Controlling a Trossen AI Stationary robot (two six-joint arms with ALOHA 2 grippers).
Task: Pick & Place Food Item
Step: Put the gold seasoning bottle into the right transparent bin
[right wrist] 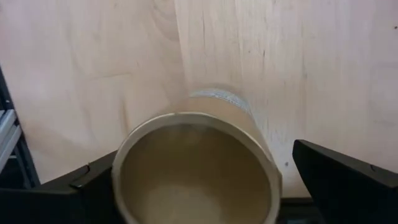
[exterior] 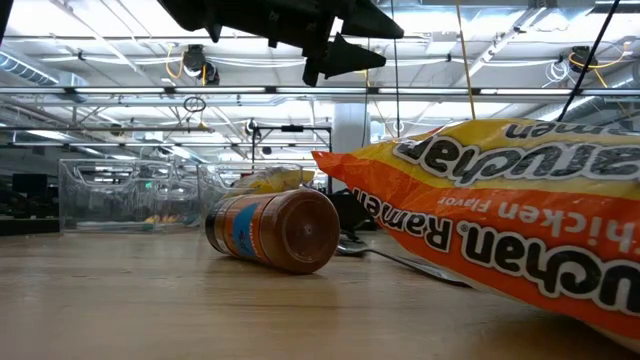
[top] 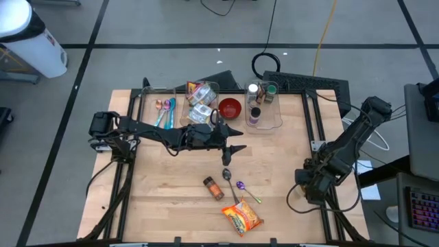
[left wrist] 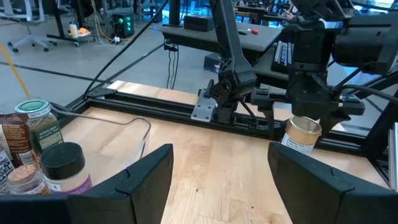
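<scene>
Orange ramen pack [exterior: 520, 215] is cut off in the low view; left gripper [top: 236, 140] gapes empty, right gripper [right wrist: 199, 186] straddles a cup [right wrist: 196, 165], grip unclear

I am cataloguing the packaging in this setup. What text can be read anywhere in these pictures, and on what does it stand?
"Ramen" and "Chicken Flavor", seen upside down in the low view: on the orange noodle packet.
Larger white lettering along the packet's top edge: cut off, but "ruchan" is readable.
Spice jar lying on the table: blue label, print too blurred.
Jars in the clear bin: labels too small to read.
</scene>
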